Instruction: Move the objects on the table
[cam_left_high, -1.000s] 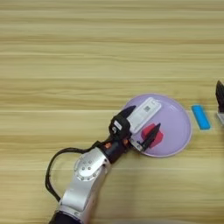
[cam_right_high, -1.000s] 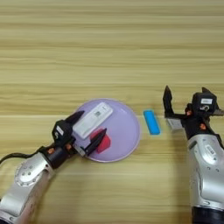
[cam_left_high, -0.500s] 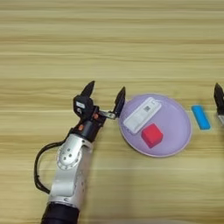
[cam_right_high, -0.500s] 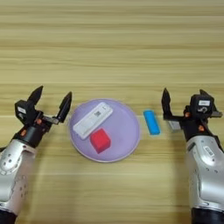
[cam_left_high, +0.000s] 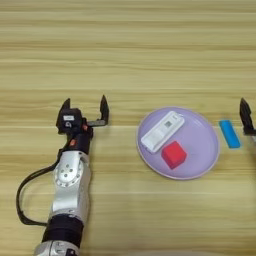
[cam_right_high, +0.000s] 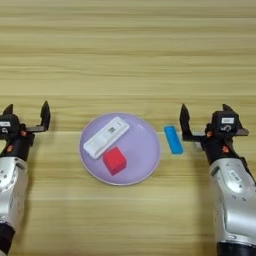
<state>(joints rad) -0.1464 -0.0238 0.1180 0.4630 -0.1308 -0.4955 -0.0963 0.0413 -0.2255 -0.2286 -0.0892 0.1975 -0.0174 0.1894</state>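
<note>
A round lilac plate (cam_left_high: 202, 160) lies on the wooden table (cam_left_high: 125, 50), right of centre. On it rest a white oblong device with a small window (cam_left_high: 162, 131) and, just in front of that, a small red cube (cam_left_high: 174, 154). A small blue bar (cam_right_high: 173, 139) lies on the table right of the plate. My left gripper (cam_left_high: 84, 106) stands open well left of the plate, holding nothing. My right gripper (cam_right_high: 206, 116) is open just right of the blue bar, also holding nothing.
The left arm's black cable (cam_left_high: 25, 190) loops out over the table near the front left. Bare wood stretches across the whole far half of the table.
The left gripper let go of the white device on the plate, then drew back leftward and stands open away from the plate. The right arm has shifted slightly left.
</note>
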